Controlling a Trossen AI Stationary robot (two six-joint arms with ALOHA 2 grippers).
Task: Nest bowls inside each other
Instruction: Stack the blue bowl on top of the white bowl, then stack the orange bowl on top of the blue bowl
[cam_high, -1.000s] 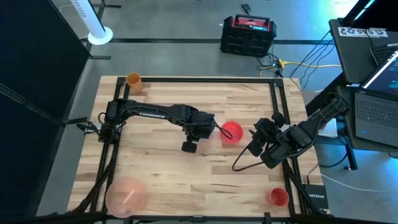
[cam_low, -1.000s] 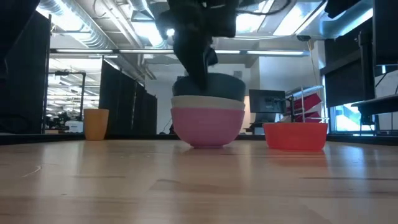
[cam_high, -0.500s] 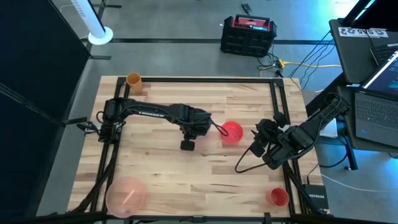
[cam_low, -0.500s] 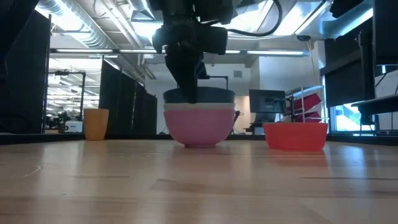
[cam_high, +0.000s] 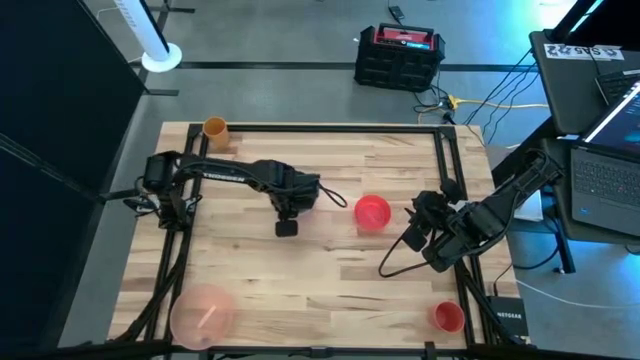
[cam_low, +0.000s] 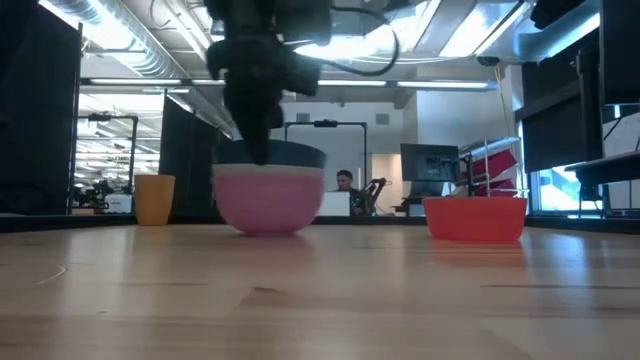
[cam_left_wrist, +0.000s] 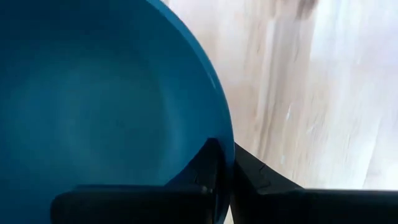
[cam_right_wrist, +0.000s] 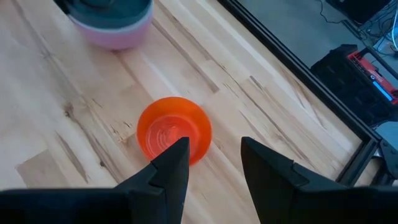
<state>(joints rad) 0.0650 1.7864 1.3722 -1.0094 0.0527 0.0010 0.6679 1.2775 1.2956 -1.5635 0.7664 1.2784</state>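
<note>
Butcher-block tabletop (cam_high: 330, 270) fronts ducted, fluorescent-lit workshop.

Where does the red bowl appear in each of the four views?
High view: red bowl, right of centre on the table.
Low view: at the right.
Left wrist view: not in it.
Right wrist view: middle, beyond that gripper's fingers.
Shared landmark: the stacked bowls the left gripper holds.

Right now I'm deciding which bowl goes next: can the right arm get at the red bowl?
Probably yes. The right pincer is open and hangs just short of the red bowl, with bare table around it. The left pincer, shut on the blue bowl's rim, is off to the side.
</note>
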